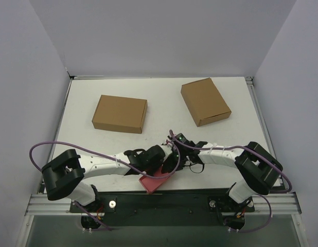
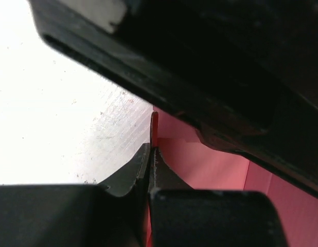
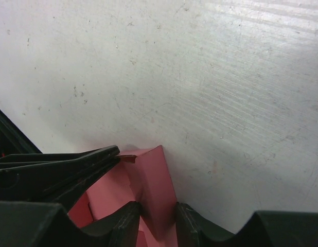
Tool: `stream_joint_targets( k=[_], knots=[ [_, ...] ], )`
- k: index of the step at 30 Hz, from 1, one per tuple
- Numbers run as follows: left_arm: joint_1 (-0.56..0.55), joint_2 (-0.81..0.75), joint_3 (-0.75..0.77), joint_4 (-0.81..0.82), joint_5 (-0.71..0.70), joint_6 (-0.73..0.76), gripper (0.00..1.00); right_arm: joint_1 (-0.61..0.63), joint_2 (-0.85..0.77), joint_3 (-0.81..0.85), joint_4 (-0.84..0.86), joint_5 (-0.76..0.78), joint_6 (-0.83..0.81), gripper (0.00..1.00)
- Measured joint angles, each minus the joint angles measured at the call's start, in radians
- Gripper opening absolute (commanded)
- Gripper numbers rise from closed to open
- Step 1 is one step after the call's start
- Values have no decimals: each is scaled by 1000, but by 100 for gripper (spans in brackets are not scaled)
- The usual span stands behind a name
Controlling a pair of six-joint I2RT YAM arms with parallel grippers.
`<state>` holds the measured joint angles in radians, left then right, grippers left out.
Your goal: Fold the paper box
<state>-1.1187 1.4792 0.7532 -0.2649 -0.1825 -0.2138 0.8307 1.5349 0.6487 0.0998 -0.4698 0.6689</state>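
The pink paper box (image 1: pixel 151 183) lies partly folded at the near edge of the table, between the two arms. My left gripper (image 2: pixel 151 146) is shut on one thin upright wall of the paper box (image 2: pixel 210 170). My right gripper (image 3: pixel 158 208) is closing on a folded, doubled side wall of the paper box (image 3: pixel 155 180), one finger on each face. In the right wrist view the left gripper's fingers (image 3: pixel 71 167) pinch the neighbouring wall at the corner. Both grippers (image 1: pixel 170 157) meet over the box in the top view and hide most of it.
Two larger brown cardboard boxes sit closed farther back, one at the left (image 1: pixel 120 113) and one at the right (image 1: pixel 205 101). The white table (image 1: pixel 164 98) ends just in front of the pink box at the black base rail (image 1: pixel 164 198).
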Motion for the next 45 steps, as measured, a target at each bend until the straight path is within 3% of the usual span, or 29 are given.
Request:
stream_joint_targets(
  k=[12, 16, 18, 23, 26, 30, 37, 45],
  knots=[
    [-2, -36, -21, 14, -5, -47, 0, 50, -1, 27, -61, 136, 7, 1],
    [-2, -44, -21, 14, -5, -70, 0, 71, -1, 42, -91, 176, 6, 0],
    [-2, -45, -20, 13, -5, -85, 6, 82, -2, 50, -106, 196, 5, 0],
    [8, -48, 0, -7, 8, -125, 48, 98, -38, 48, -149, 257, -10, 0],
    [34, -74, 38, -40, 35, -151, 59, 101, -113, 27, -185, 341, -19, 0],
    [84, -143, 106, -58, 69, -165, 69, 101, -211, 15, -223, 419, -42, 0],
    [164, -252, 190, -102, 146, -167, 77, 101, -370, 13, -301, 496, -122, 0],
    [291, -268, 297, -200, 461, -155, 78, 153, -523, 113, -436, 551, -261, 0]
  ],
)
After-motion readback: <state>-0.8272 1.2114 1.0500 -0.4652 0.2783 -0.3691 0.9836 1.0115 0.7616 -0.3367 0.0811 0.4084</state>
